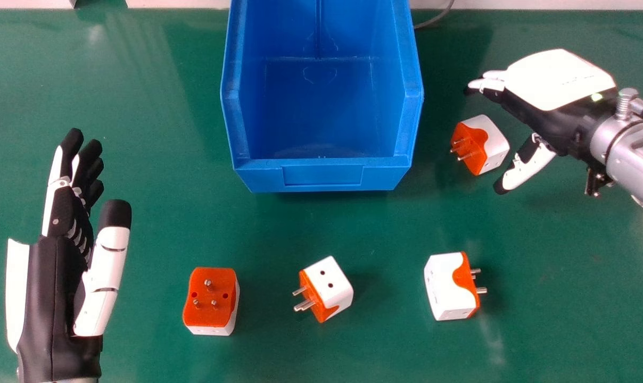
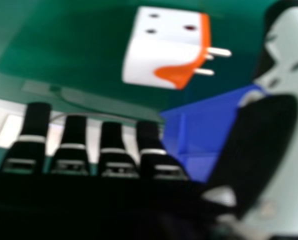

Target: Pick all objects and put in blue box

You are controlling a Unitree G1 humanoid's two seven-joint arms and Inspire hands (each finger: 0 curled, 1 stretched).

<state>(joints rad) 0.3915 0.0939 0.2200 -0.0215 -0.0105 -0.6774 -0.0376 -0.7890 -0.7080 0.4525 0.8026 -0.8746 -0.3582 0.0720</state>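
In the head view my right hand (image 1: pixel 555 90) is open at the right, its fingers and thumb on either side of an orange and white plug adapter (image 1: pixel 479 144), with a gap to it. The right hand view has this adapter (image 2: pixel 164 47) beyond my right hand (image 2: pixel 121 160). Three more adapters lie in a front row: one pins up (image 1: pixel 211 300) at left, one tilted (image 1: pixel 327 289) in the middle, one with pins to the right (image 1: pixel 452 286). The blue box (image 1: pixel 321 178) holds nothing visible. My left hand (image 1: pixel 60 266) is open at the left edge.
The green table (image 1: pixel 156 223) lies under everything. A grey cable (image 1: pixel 437 18) runs behind the box at its right, near a pale strip (image 1: pixel 540 4) along the far table edge.
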